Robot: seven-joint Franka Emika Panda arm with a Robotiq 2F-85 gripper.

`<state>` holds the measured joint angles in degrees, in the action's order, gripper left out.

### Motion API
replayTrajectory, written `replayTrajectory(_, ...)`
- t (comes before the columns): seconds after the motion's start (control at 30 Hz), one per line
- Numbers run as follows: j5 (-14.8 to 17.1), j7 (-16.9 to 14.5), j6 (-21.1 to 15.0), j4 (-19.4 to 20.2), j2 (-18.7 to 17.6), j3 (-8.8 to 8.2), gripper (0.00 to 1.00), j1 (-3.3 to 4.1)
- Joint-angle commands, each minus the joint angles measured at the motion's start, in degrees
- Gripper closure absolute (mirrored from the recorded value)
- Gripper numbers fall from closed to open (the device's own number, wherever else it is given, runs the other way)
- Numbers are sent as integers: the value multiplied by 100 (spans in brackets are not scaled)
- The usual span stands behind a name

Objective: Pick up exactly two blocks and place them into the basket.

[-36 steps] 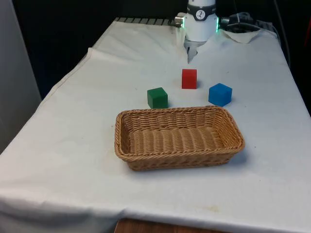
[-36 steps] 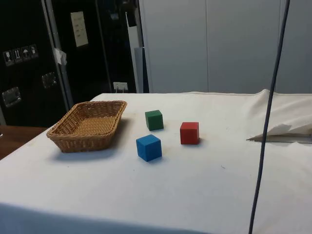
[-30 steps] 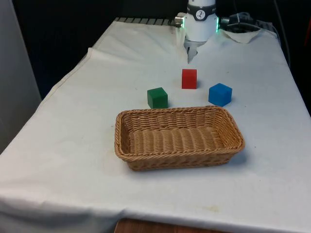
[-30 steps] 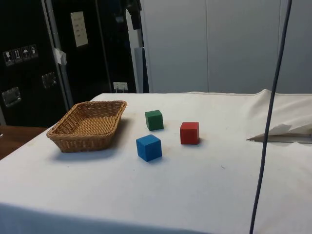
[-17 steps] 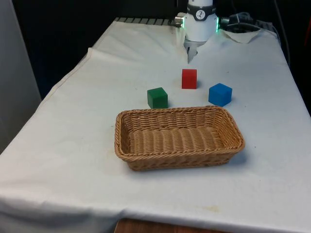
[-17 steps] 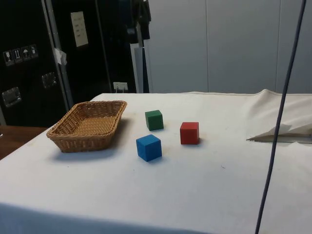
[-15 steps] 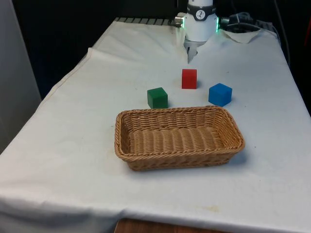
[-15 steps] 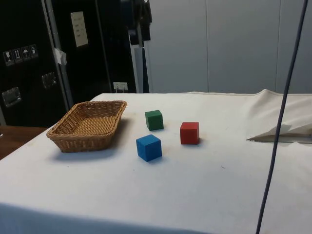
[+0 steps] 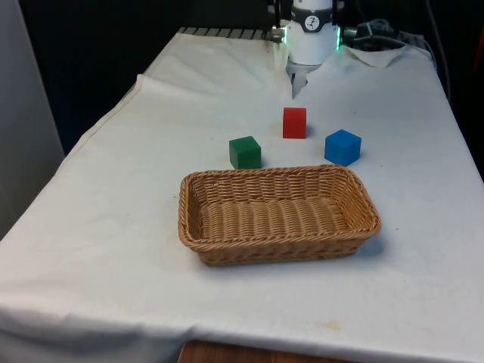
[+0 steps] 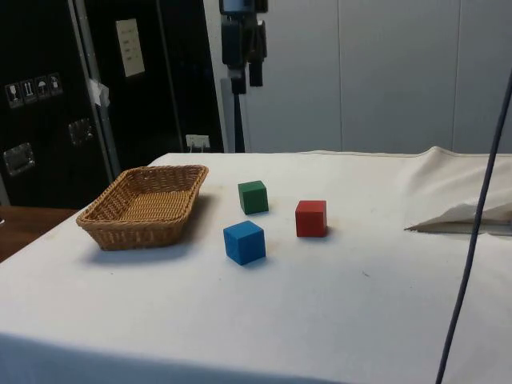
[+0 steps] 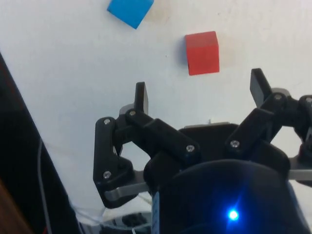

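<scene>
The gripper (image 10: 244, 82) hung high above the table (image 9: 113, 197) with its fingers (image 11: 141, 96) spread wide and nothing between them. All three blocks sat on the cloth, none yet in the basket (image 9: 363, 227), which lay toward the table's near edge in the front view. The red block (image 9: 294, 122) stood farthest toward the robot's end, the green block (image 9: 245, 152) just behind the basket's far rim on the front view's left, and the blue block (image 9: 342, 147) near the basket's far right corner.

The main risk appeared to be in counting: with three blocks available and only two wanted, a third pick would spoil the task. The green and blue blocks each stood close to the basket's far rim, so a descent there could probably catch a finger on the wicker and shove the basket. The red block, seen just ahead of the fingers in the wrist view, looked the safest first target, though a descent off-centre could likely tip it or push it across the cloth. A release from too high might let a block bounce out over the low rim.
</scene>
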<state>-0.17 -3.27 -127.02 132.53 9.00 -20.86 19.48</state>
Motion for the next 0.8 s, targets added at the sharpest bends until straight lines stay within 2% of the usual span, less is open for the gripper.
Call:
replayTrajectory(0.0,-74,74,-172,149,74,29,0,-6)
replayTrajectory(0.07,-86,109,-384,395,143,74,0,0)
replayTrajectory(0.1,-86,109,-384,395,143,74,0,0)
replayTrajectory(0.2,-97,201,-647,705,195,189,0,0)
replayTrajectory(0.23,0,97,-567,665,178,166,0,0)
replayTrajectory(0.27,-97,223,-710,773,201,218,0,0)
replayTrajectory(0.4,-103,361,-1020,1089,201,384,0,-6)
replayTrajectory(0.5,-97,441,-1186,1255,189,481,0,-6)
replayTrajectory(0.53,0,315,-1066,1180,183,435,0,0)
replayTrajectory(0.57,-103,470,-1243,1306,178,510,0,-6)
replayTrajectory(0.77,-195,636,-1570,1570,103,653,0,-34)
